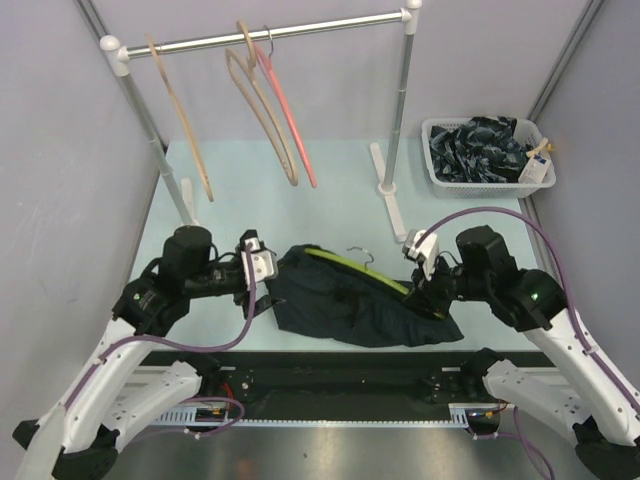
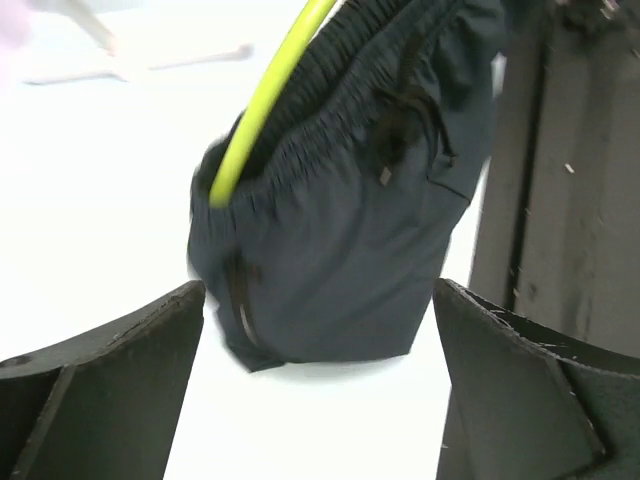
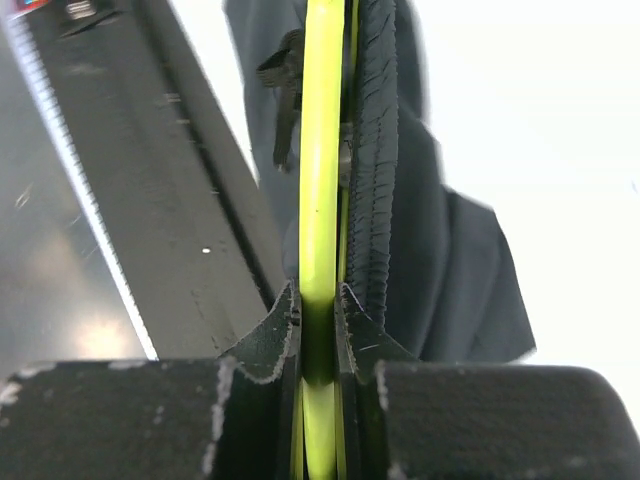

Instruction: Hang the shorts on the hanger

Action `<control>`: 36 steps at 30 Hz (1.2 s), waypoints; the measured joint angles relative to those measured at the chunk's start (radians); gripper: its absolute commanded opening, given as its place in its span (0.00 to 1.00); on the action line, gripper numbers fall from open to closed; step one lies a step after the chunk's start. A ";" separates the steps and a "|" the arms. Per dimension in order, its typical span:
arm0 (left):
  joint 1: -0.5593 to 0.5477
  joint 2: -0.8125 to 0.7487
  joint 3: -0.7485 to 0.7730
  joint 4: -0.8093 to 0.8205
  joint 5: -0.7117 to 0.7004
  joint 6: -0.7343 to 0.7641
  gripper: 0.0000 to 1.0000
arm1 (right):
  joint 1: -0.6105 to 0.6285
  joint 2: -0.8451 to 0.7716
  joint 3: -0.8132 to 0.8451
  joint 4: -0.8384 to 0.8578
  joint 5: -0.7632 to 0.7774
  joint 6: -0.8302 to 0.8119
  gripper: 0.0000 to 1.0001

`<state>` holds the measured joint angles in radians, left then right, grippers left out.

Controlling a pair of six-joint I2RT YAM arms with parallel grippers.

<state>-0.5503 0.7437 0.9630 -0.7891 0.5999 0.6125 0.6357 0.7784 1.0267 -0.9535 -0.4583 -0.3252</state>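
Note:
The dark navy shorts (image 1: 350,300) hang bunched above the table between my arms, with the lime-green hanger (image 1: 365,270) threaded through the waistband and its metal hook (image 1: 362,256) sticking up behind. My right gripper (image 3: 320,300) is shut on the hanger's green bar (image 3: 322,150) at its right end; the gathered waistband (image 3: 372,150) runs alongside. My left gripper (image 2: 320,330) stands wide open just left of the shorts (image 2: 340,250), nothing between its fingers (image 2: 120,370); the hanger's left end (image 2: 255,120) pokes out of the waistband ahead.
A clothes rail (image 1: 280,35) stands at the back with beige wooden hangers (image 1: 180,120) and a pink hanger (image 1: 290,110). A white basket (image 1: 485,155) of dark clothes sits at the back right. The black table edge strip (image 1: 340,370) runs along the near side.

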 measured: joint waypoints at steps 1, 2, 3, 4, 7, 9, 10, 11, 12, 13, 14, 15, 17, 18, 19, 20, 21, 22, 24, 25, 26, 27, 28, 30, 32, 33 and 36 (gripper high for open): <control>0.004 -0.008 0.013 0.006 -0.011 -0.016 1.00 | -0.023 0.006 0.008 -0.015 0.023 0.021 0.00; 0.007 -0.015 0.029 0.014 -0.020 -0.033 1.00 | -0.049 0.016 0.019 -0.029 0.042 0.039 0.00; 0.011 -0.022 0.042 0.024 -0.026 -0.046 1.00 | -0.071 0.027 0.030 -0.038 0.054 0.053 0.00; 0.014 -0.027 0.052 0.030 -0.030 -0.056 1.00 | -0.103 0.044 0.047 -0.053 0.060 0.067 0.00; 0.021 -0.051 0.062 0.050 -0.045 -0.080 1.00 | -0.224 0.108 0.110 -0.076 0.053 0.100 0.00; 0.024 -0.069 0.062 0.048 -0.048 -0.090 1.00 | -0.296 0.158 0.165 -0.091 0.036 0.117 0.00; 0.026 -0.076 0.062 0.048 -0.048 -0.092 1.00 | -0.327 0.195 0.205 -0.091 0.031 0.130 0.00; 0.027 -0.084 0.060 0.049 -0.047 -0.098 1.00 | -0.347 0.245 0.264 -0.091 0.026 0.143 0.00; 0.029 -0.090 0.058 0.048 -0.047 -0.100 1.00 | -0.365 0.275 0.297 -0.082 0.024 0.151 0.00; 0.031 -0.097 0.053 0.051 -0.047 -0.103 1.00 | -0.372 0.312 0.341 -0.077 0.021 0.161 0.00; 0.032 -0.102 0.047 0.052 -0.046 -0.108 1.00 | -0.374 0.348 0.389 -0.070 0.018 0.170 0.00; 0.034 -0.106 0.040 0.053 -0.046 -0.109 1.00 | -0.374 0.375 0.428 -0.061 0.013 0.176 0.00; 0.036 -0.113 0.027 0.056 -0.045 -0.116 1.00 | -0.374 0.451 0.548 -0.060 0.008 0.192 0.00; 0.037 -0.114 0.021 0.058 -0.043 -0.116 1.00 | -0.374 0.483 0.601 -0.053 0.006 0.197 0.00; 0.037 -0.116 0.014 0.062 -0.043 -0.117 1.00 | -0.373 0.533 0.684 -0.041 0.006 0.202 0.00; 0.037 -0.116 0.010 0.062 -0.042 -0.118 1.00 | -0.373 0.566 0.735 -0.027 0.007 0.206 0.00; 0.038 -0.117 0.003 0.064 -0.039 -0.119 1.00 | -0.374 0.613 0.813 -0.016 0.008 0.215 0.00; 0.038 -0.119 -0.001 0.066 -0.038 -0.120 1.00 | -0.375 0.645 0.863 0.003 0.010 0.222 0.00; 0.039 -0.124 -0.013 0.069 -0.037 -0.124 1.00 | -0.374 0.710 0.958 0.031 0.014 0.235 0.00; 0.039 -0.130 -0.019 0.070 -0.037 -0.124 1.00 | -0.374 0.746 1.012 0.042 0.014 0.245 0.00; 0.039 -0.134 -0.024 0.070 -0.036 -0.124 1.00 | -0.374 0.774 1.051 0.061 0.016 0.253 0.00; 0.039 -0.142 -0.034 0.071 -0.035 -0.125 1.00 | -0.374 0.801 1.083 0.076 0.017 0.262 0.00; 0.040 -0.148 -0.041 0.071 -0.033 -0.125 1.00 | -0.374 0.823 1.110 0.092 0.017 0.271 0.00; 0.040 -0.156 -0.053 0.072 -0.026 -0.125 1.00 | -0.371 0.858 1.145 0.123 0.019 0.285 0.00; 0.040 -0.158 -0.061 0.071 -0.022 -0.125 1.00 | -0.369 0.883 1.175 0.141 0.022 0.300 0.00; 0.041 -0.158 -0.064 0.072 -0.021 -0.125 1.00 | -0.367 0.900 1.196 0.151 0.025 0.309 0.00; 0.041 -0.158 -0.068 0.072 -0.020 -0.125 1.00 | -0.362 0.942 1.254 0.172 0.025 0.338 0.00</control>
<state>-0.5091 0.5861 0.8951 -0.7166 0.5797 0.4873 0.2741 1.7203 2.2803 -0.7815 -0.4332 0.0128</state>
